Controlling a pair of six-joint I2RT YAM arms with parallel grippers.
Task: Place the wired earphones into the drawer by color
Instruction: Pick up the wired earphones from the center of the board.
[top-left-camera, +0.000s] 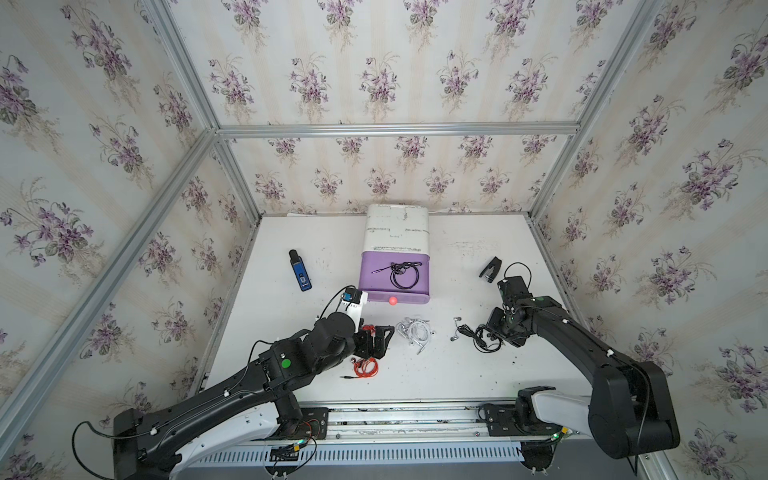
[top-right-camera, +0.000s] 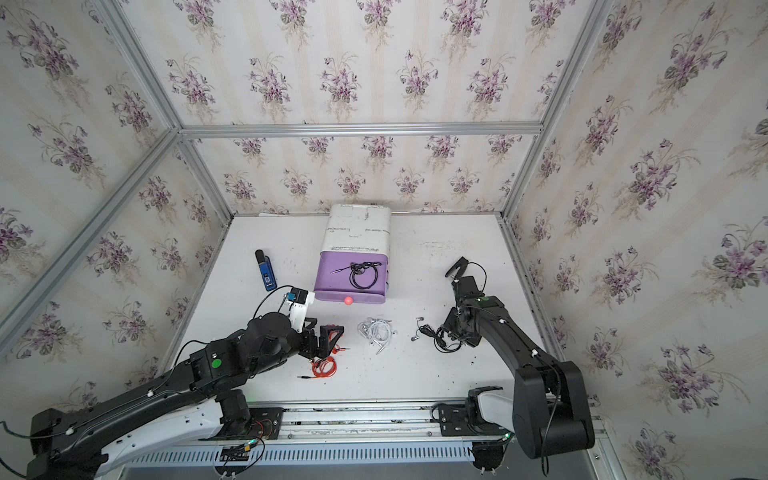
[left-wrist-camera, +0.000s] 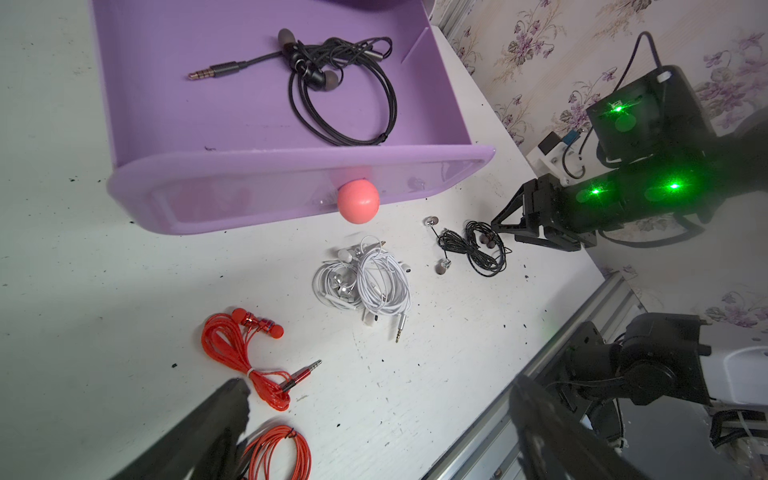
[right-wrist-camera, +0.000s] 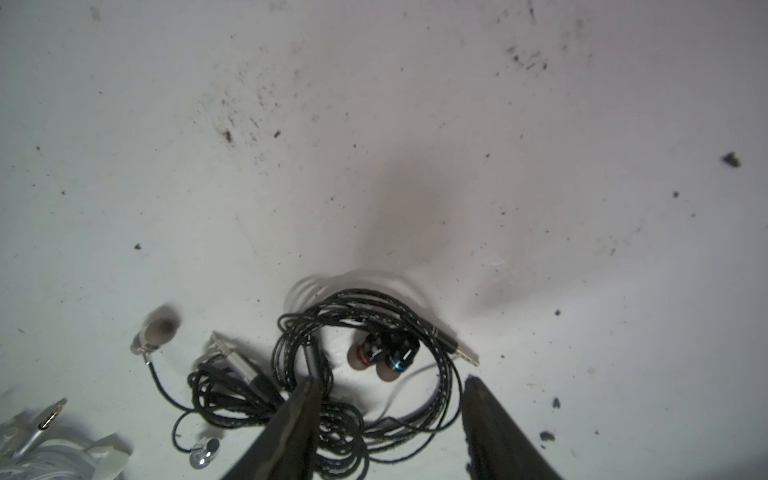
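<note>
Only wrist views show right gripper (right-wrist-camera: 392, 382), jaws apart, straddling black earphones (right-wrist-camera: 376, 353); left gripper (left-wrist-camera: 378, 388) jaws wide.

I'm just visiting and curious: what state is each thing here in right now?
Purple drawer: pulled open.
Black earphones in drawer: coiled, put away.
Black earphones on table: tangled, lying loose.
White earphones: heaped on table.
Red earphones: two coils on table.
Left gripper: jaws wide open, empty.
Right gripper: jaws open, straddling black cord.

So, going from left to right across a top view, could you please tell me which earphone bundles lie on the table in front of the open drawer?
red earphones → white earphones → black earphones
</note>
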